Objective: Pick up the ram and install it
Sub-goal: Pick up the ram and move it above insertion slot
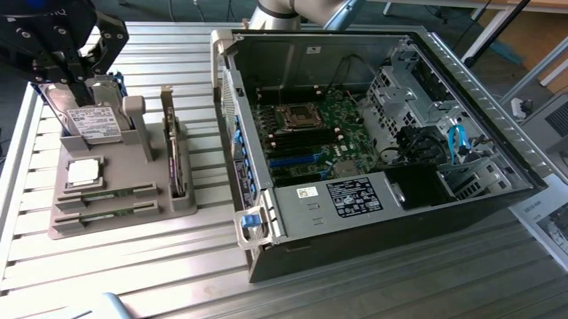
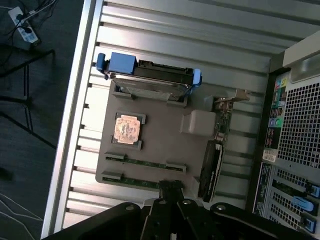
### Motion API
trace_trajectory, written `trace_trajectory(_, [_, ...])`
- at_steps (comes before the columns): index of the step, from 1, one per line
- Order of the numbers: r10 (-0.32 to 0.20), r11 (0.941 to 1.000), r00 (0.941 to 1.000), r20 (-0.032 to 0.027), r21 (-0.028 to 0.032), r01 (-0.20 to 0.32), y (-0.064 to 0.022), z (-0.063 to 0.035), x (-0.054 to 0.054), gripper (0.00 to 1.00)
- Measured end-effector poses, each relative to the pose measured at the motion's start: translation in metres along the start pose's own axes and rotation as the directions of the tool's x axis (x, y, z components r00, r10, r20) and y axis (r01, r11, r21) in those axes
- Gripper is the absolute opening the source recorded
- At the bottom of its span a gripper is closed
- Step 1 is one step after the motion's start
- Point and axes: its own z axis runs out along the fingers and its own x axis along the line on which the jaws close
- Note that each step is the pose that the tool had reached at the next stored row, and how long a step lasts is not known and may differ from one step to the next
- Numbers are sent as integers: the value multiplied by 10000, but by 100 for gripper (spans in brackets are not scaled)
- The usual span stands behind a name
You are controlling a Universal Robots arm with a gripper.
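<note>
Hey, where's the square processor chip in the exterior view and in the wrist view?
Exterior view: processor chip lies on the grey holder, at that view's left, between hard drive and ram sticks.
Wrist view: processor chip, same pocket, between hard drive and ram sticks.
Shared landmark: the upright hard drive.

The black pincer, tips pressed together, hangs over the edge of a grey moulded tray on the ribbed metal counter. A long thin green ram stick stands on its long edge in the slot nearest the tips, a second ram stick beside it.
</note>
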Motion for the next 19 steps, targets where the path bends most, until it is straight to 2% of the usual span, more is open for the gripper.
trace_trajectory(7, [-708, 9975, 9975, -30, -19, 708, 0, 0, 0, 11])
trace_trajectory(13, [-1398, 9902, 9902, -59, -38, 1398, 0, 0, 0, 11])
trace_trajectory(18, [-1927, 9812, 9812, -81, -55, 1927, 0, 0, 0, 11])
trace_trajectory(19, [-2160, 9764, 9764, -90, -63, 2159, 0, 0, 0, 11])
